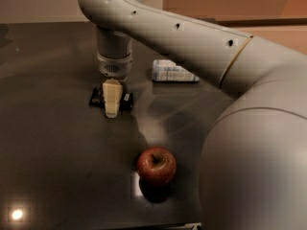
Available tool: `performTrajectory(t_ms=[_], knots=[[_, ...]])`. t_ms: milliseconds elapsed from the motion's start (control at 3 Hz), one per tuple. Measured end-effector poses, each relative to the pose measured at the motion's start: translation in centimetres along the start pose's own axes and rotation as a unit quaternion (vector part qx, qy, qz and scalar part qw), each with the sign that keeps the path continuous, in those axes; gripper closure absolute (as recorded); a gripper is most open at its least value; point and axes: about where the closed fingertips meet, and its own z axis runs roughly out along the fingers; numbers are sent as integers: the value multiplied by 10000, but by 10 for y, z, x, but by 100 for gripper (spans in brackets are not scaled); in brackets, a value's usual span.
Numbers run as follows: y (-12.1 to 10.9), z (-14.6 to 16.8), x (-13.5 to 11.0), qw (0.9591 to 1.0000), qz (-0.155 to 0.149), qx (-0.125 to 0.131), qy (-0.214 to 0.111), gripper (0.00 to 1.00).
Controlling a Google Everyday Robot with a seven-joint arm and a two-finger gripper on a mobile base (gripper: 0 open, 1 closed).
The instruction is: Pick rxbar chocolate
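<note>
The dark, glossy counter fills most of the view, with a small bright glint of light well to the left of the apple and a little nearer the front edge. The pale grey robot arm bulks in from the right of the apple, sweeps over the counter behind it, and turns straight down at a point behind and to the left of the apple. A clear plastic bottle with a white label lies on its side well behind the apple, slightly to its right. The red apple stands upright near the front edge, stem dimple up, touching nothing else.

The chocolate bar, in its black wrapper, lies flat on the counter behind and to the left of the apple, nearer to it than the bottle is. The jaws hang from the arm's wrist directly at the bar, their pale tip covering its middle so that only the two black ends show on either side. I cannot tell how wide the jaws stand or whether they grip the bar.
</note>
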Motion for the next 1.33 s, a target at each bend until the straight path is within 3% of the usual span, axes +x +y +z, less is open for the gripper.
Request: performTrajectory(t_ms=[1000,1333], knots=[[0,-7,-1,10000,55,-8,40,87],[-6,-17,9,9997,196,71,-90,100]])
